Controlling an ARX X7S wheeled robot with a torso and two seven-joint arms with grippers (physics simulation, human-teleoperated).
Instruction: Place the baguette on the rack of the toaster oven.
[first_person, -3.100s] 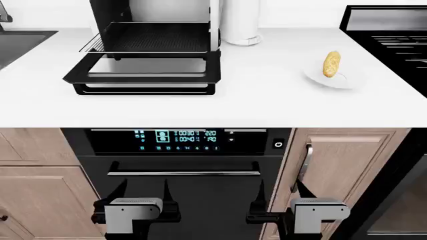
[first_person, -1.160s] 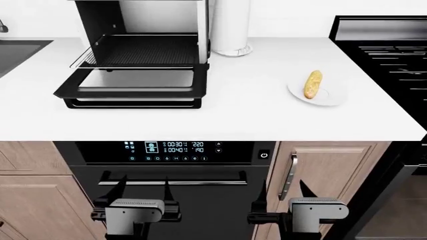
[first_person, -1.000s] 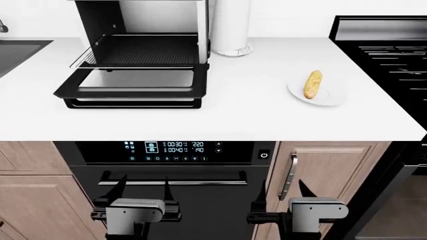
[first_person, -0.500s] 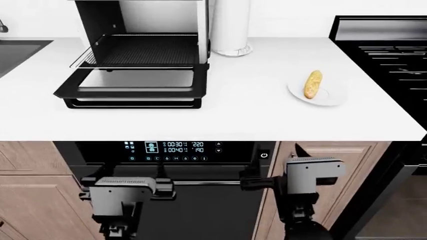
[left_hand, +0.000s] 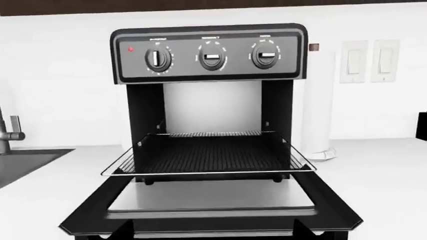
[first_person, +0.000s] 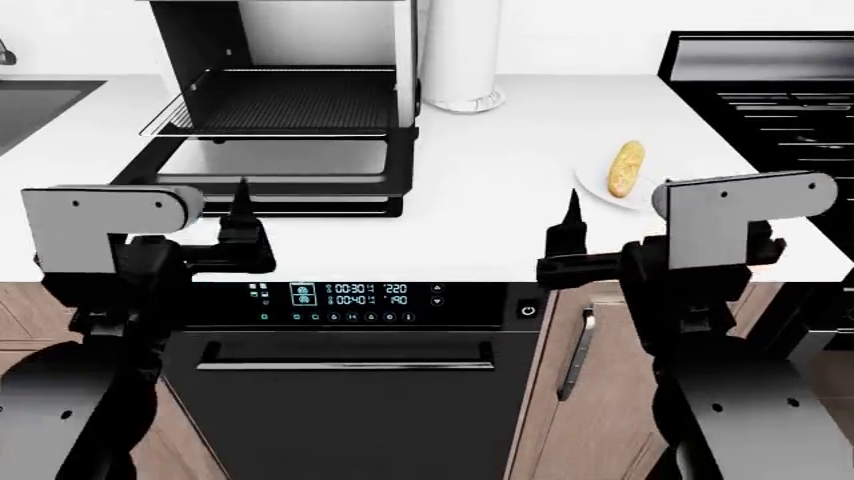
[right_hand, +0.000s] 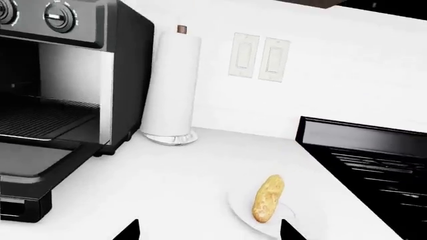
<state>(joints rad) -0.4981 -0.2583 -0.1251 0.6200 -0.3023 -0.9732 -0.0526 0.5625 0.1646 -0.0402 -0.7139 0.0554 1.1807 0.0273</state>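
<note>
The baguette (first_person: 625, 168) lies on a white plate (first_person: 663, 194) on the counter's right side; it also shows in the right wrist view (right_hand: 268, 198). The toaster oven (first_person: 184, 45) stands at the back left with its door (first_person: 274, 160) dropped open and the rack (first_person: 280, 100) pulled partly out. In the left wrist view the toaster oven (left_hand: 210, 55) and the rack (left_hand: 210, 152) are straight ahead. My left gripper (first_person: 200, 205) is open and empty before the door. My right gripper (first_person: 617, 210) is open and empty, short of the plate.
A white paper towel roll (first_person: 461, 50) stands right of the toaster oven. A black stovetop (first_person: 774, 90) is at the far right, a sink (first_person: 34, 105) at the far left. The built-in oven (first_person: 347, 380) is below the counter edge.
Both arms have risen from low in front of the built-in oven to counter height. Both grippers stay open. The baguette and toaster oven have not moved.
</note>
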